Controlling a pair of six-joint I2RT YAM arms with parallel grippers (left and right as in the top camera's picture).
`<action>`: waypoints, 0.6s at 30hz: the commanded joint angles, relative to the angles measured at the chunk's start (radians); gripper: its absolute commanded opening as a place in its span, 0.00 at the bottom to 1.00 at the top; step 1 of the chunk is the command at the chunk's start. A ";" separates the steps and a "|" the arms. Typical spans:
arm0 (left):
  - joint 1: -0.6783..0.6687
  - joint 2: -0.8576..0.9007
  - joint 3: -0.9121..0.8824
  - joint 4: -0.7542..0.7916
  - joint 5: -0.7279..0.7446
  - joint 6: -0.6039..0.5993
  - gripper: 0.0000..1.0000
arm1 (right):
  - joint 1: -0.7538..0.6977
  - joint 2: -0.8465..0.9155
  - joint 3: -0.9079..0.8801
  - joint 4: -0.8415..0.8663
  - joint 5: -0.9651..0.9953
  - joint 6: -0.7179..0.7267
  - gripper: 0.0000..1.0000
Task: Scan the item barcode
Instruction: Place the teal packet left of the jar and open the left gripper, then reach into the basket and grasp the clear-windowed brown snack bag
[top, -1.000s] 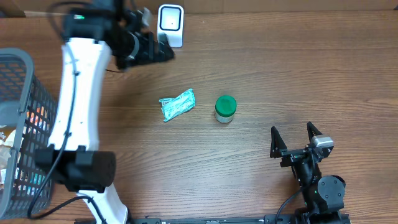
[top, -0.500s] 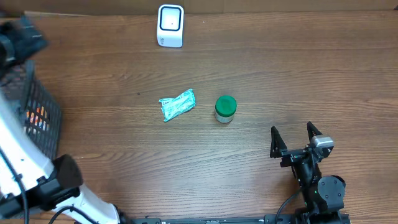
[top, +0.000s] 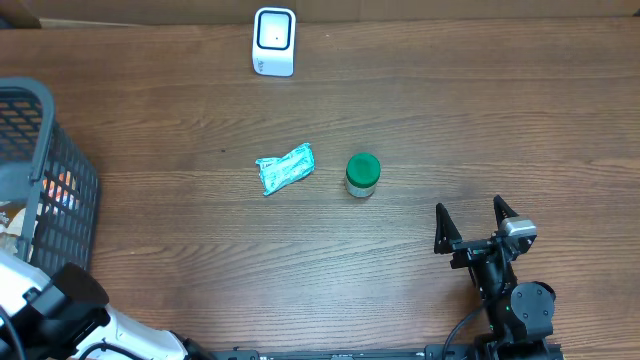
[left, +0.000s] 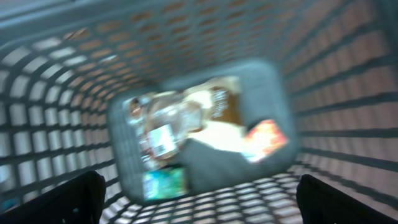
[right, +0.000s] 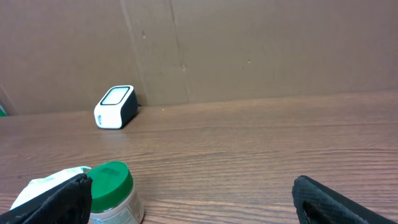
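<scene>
Left gripper (left: 199, 186) hovers jaws apart above the grey mesh basket (left: 348, 93), whose blurred packets (left: 186, 124) look light, crinkly, best pinched at an edge; right gripper (top: 470, 206) idles spread.

On table (right: 261, 143): green-lidded jar (right: 112, 193), white scanner (right: 115, 98)

A small white barcode scanner (top: 274, 41), with a pale window framed in dark on its face, stands at the far edge of the surface, left of centre. Near the middle of the surface a small jar (top: 362, 175) with a green screw lid and a pale labelled body stands upright, its lid on. Just to its left, not touching it, a crumpled teal-and-white packet (top: 286, 168) lies flat and slanted, its right end a little farther away than its left.
</scene>
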 joint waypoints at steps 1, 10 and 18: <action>0.011 0.018 -0.131 -0.005 -0.162 -0.049 1.00 | 0.003 -0.007 -0.010 0.006 0.010 0.001 1.00; 0.021 0.018 -0.505 0.169 -0.203 0.036 1.00 | 0.003 -0.007 -0.010 0.006 0.010 0.001 1.00; 0.026 0.018 -0.776 0.419 -0.201 0.215 1.00 | 0.003 -0.007 -0.010 0.006 0.010 0.001 1.00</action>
